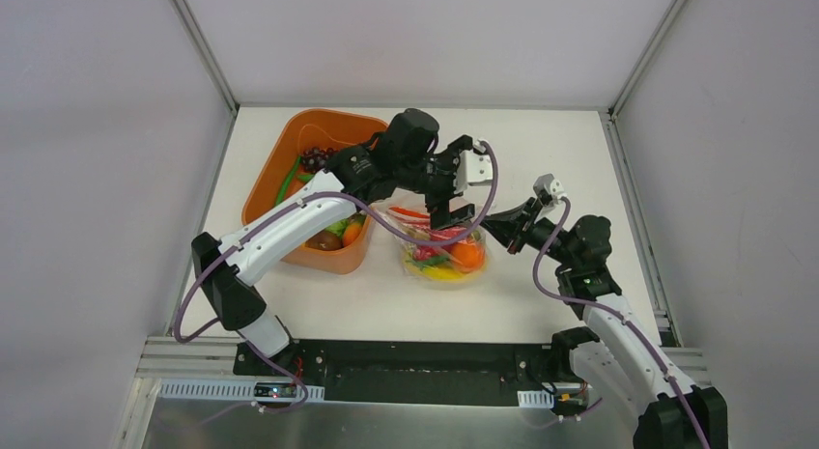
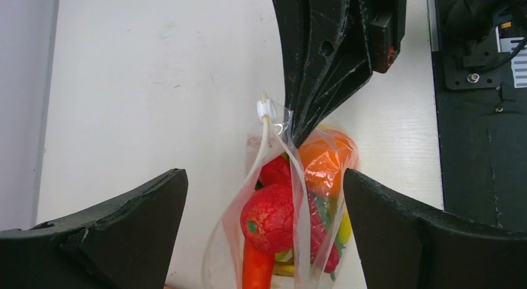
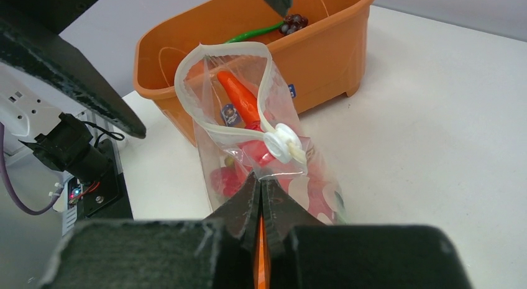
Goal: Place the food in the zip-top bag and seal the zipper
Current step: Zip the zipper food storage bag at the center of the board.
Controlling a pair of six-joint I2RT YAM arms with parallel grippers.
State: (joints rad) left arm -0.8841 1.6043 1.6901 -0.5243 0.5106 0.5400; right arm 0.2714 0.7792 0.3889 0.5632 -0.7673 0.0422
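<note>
While the right gripper is clenched on the bag's right corner, just under the white slider, the left gripper hangs released above the mouth with its jaws wide. The bag sits mid-table, just right of the tub, and is bulging with food. A few pieces lie in the tub.

Loading looks about done, so sealing seems to be the step in hand. The zipper gapes in a loop, and a carrot pokes up into it. The next move probably calls for the left gripper to drop, take the slider and draw it left along the track while the right anchors the corner. The carrot may need nudging down first.

The tub wall crowds the left end of that stroke. Bare table lies far, right and near of the bag.
</note>
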